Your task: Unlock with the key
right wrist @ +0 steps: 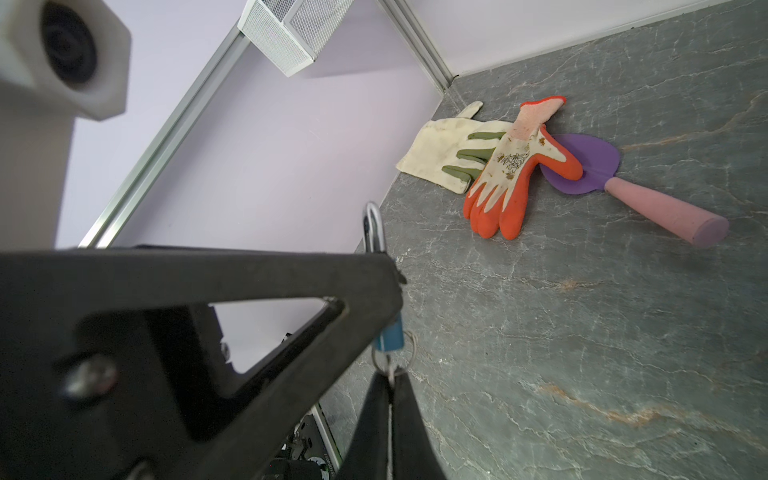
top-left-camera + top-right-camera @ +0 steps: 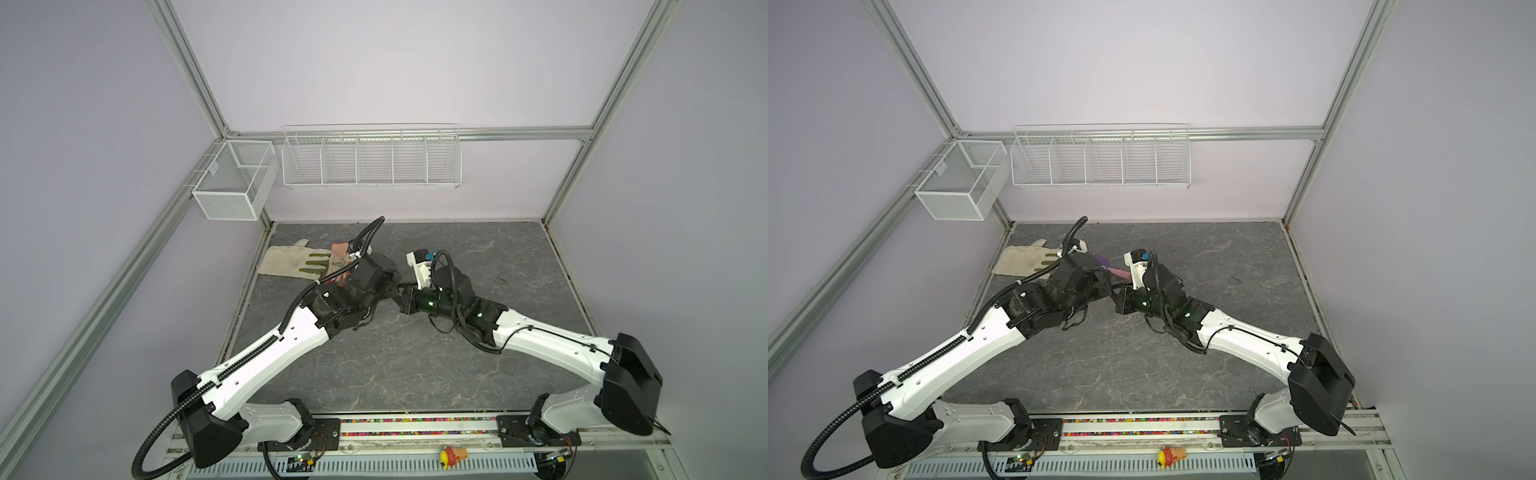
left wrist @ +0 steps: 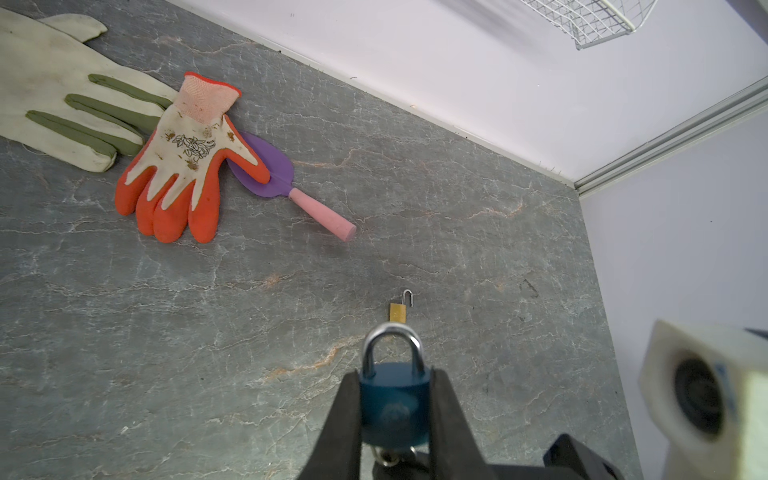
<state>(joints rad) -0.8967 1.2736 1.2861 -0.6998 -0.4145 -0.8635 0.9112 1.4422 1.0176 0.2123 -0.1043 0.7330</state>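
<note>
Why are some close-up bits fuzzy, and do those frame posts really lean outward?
Left wrist view: blue padlock and white camera housing blur, too near the lens; orange glove sharp. Right wrist view: the near black finger blurs likewise. Both top views: wide-angle lens likely splays the frame posts.

2 arms share glossy white shell links (image 2: 270, 419) and matte black joint housings (image 2: 631, 386). A ribbed black conduit (image 2: 249, 352) lines the left arm (image 2: 303, 332); loose black cables (image 2: 486, 348) loop off the right arm (image 2: 552, 345). White camera blocks (image 2: 420, 272) cap both wrists. The left gripper (image 3: 395, 374) has flat black wedge fingers (image 3: 345, 415).
</note>
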